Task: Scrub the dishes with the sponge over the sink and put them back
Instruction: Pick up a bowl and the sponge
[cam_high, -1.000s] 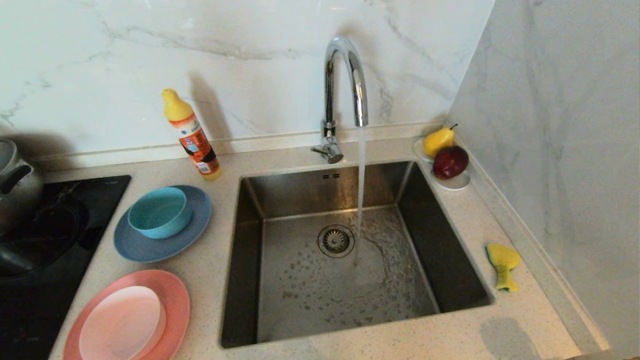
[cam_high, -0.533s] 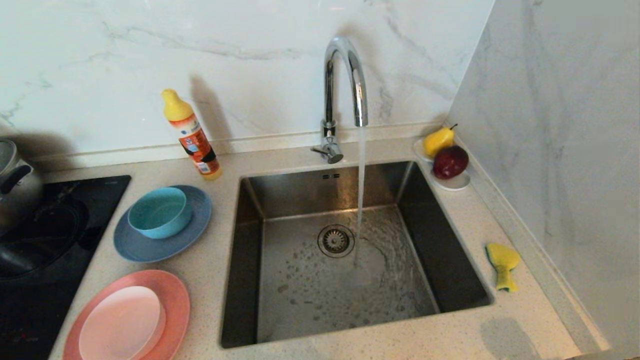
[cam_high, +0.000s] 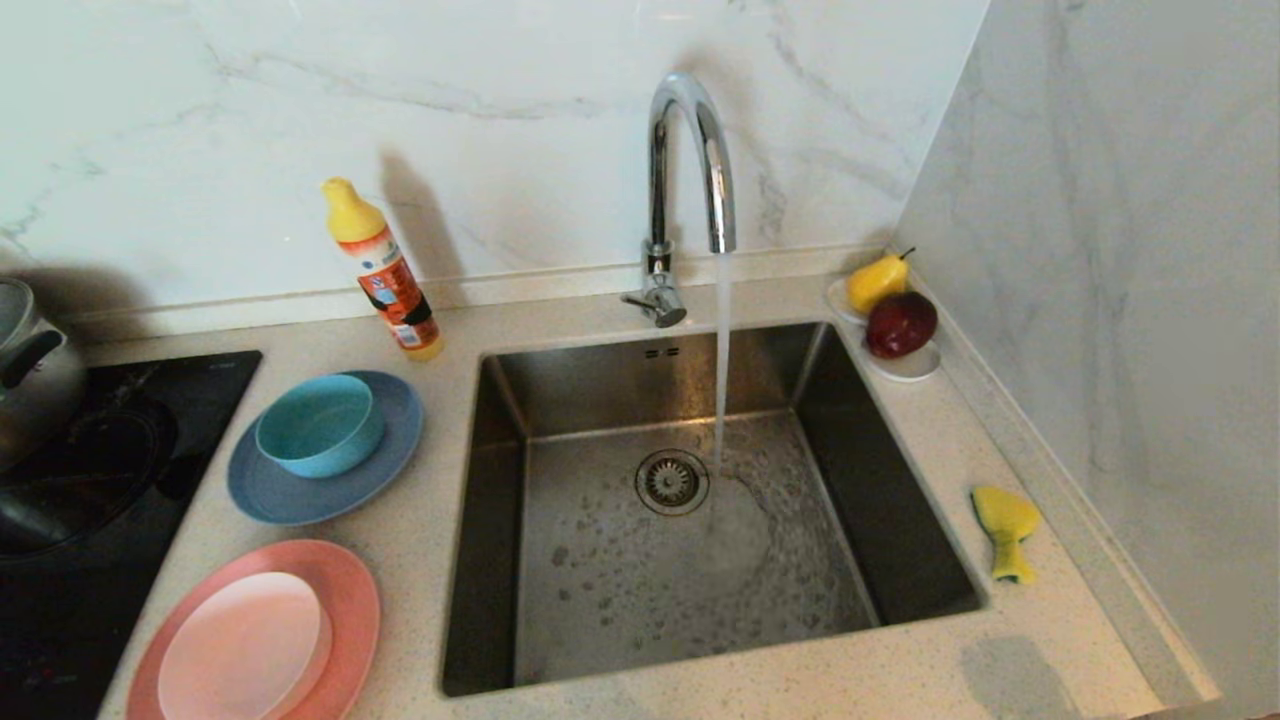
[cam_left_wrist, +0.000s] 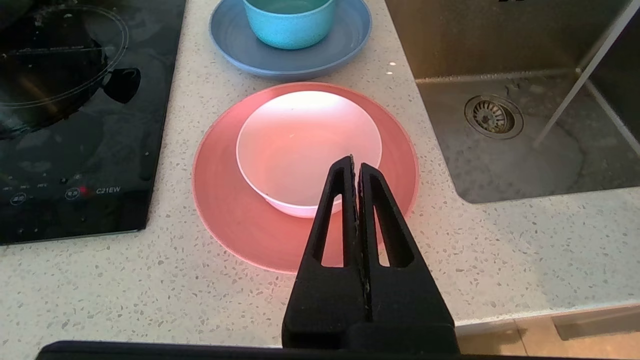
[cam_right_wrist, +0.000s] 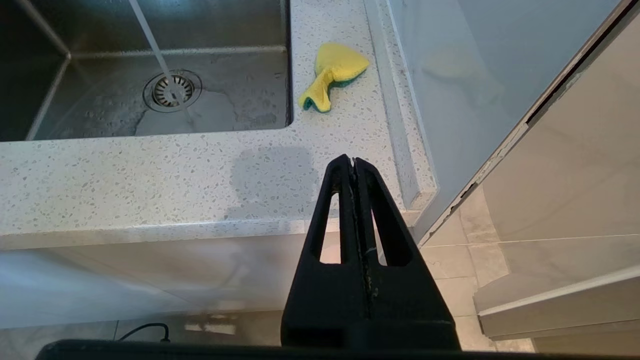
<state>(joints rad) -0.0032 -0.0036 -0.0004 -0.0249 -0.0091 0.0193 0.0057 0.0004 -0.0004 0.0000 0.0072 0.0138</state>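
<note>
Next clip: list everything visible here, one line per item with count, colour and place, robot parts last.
sink: 1, steel, centre; tap water running in
faucet: 1, chrome, behind sink
sponge: 1, yellow and green, counter right of sink
blue-grey plate: 1, left of sink
teal bowl: 1, on blue-grey plate
salmon-pink plate: 1, front left
pale pink dish: 1, on salmon-pink plate
detergent bottle: 1, orange, yellow cap, back left
saucer: 1, white, back right corner, holding pear and apple
cooktop: 1, black, far left
pot: 1, metal, on cooktop
left gripper: black, shut, above pink dishes
right gripper: black, shut, at counter's front edge

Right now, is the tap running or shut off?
Running. A steady stream falls from the faucet spout into the sink, landing just beside the drain strainer and spreading ripples across the basin floor.
</note>
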